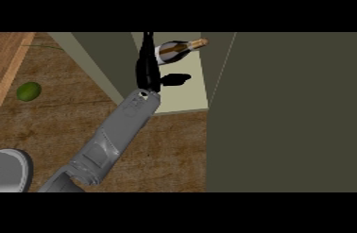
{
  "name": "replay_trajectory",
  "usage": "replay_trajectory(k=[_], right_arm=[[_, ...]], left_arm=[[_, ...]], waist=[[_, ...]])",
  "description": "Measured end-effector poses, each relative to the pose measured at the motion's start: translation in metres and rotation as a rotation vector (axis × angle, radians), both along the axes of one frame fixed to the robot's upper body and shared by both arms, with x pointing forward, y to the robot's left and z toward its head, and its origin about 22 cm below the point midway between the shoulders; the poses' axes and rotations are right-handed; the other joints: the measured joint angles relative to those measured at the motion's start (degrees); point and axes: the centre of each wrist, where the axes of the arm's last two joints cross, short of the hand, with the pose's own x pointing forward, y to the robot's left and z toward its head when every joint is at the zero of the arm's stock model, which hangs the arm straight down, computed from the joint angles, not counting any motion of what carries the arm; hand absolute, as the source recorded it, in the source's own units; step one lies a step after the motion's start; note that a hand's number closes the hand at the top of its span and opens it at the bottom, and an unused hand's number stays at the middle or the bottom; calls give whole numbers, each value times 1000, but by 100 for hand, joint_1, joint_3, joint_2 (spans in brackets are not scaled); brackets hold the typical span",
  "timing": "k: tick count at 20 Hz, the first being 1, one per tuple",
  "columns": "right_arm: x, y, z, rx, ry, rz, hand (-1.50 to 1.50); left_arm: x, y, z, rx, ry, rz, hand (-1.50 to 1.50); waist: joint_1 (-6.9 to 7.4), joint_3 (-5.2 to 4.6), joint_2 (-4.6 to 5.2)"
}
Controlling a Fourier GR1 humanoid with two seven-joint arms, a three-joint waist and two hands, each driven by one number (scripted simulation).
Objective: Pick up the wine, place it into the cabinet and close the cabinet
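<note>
Since the wine [178, 49] now lies on its side on the pale shelf [188, 97] inside the cabinet, you have the first big part done. The robot hand [148, 69] on the left arm reaches into the cabinet just beside the bottle, with its fingers straight and its thumb sticking out, and it holds nothing. You cannot see the right robot hand at all. What is left for you: pull the arm out and swing the open cabinet door [286, 114] shut. A green lime [29, 91] sits far off on the worktop [83, 109].
</note>
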Motion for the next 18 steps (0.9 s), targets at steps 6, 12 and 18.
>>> replay_trajectory(k=[6, 12, 18], right_arm=[[-2, 2, -1, 15, 16, -14, -150], [-3, 2, 0, 18, 30, -26, -150], [-5, 6, -1, 35, 41, -33, -150]], left_arm=[[-2, -3, 8, -126, -72, -3, -150], [-10, -7, 12, -252, -126, -55, -150], [-27, -14, 8, -336, -149, -131, -150]], waist=[[137, 4, -52], [253, 6, -93], [370, 10, -132]])
